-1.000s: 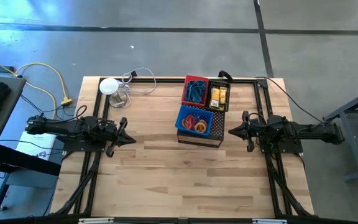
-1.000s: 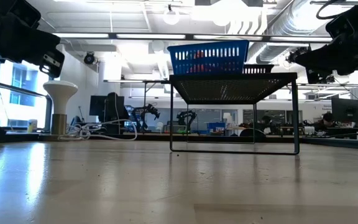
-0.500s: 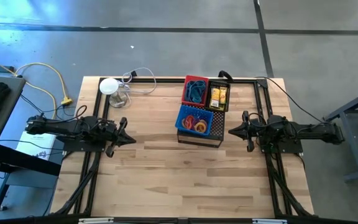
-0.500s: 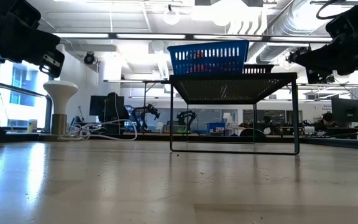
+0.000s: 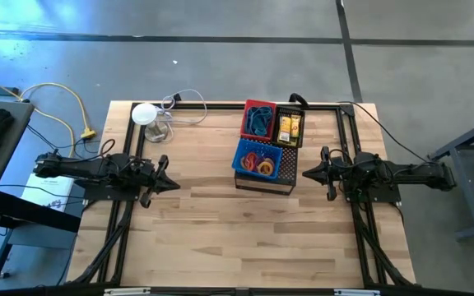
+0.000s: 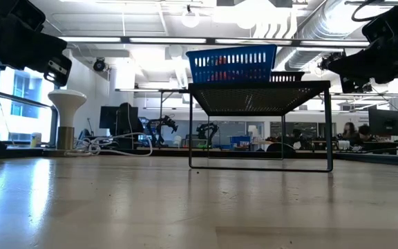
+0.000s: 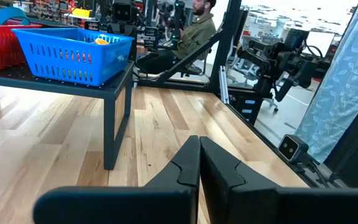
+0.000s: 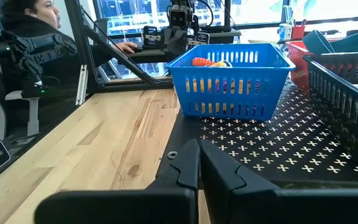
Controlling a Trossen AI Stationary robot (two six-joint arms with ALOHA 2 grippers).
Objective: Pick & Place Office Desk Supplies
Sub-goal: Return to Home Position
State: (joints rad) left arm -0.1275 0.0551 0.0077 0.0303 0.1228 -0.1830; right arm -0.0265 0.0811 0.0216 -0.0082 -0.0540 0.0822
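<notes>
The office desk supplies lie in three small baskets on a raised black perforated stand (image 5: pixel 280 184) at the table's far middle. A blue basket (image 5: pixel 258 159) holds red, orange and yellow loops. Behind it a red basket (image 5: pixel 259 120) holds blue loops. A black basket (image 5: pixel 290 127) holds yellow packets. My left gripper (image 5: pixel 176 184) hovers shut at the table's left side, pointing level toward the stand and well short of it. My right gripper (image 5: pixel 305 173) hovers shut just right of the stand, level with its top (image 8: pixel 272 152). Neither holds anything.
A white round object (image 5: pixel 144 113) with a cable (image 5: pixel 183 105) stands at the far left corner. Black frame rails (image 5: pixel 122 222) run along both table sides under the arms. Bare wood (image 5: pixel 237 238) fills the near half of the table. People sit beyond the table.
</notes>
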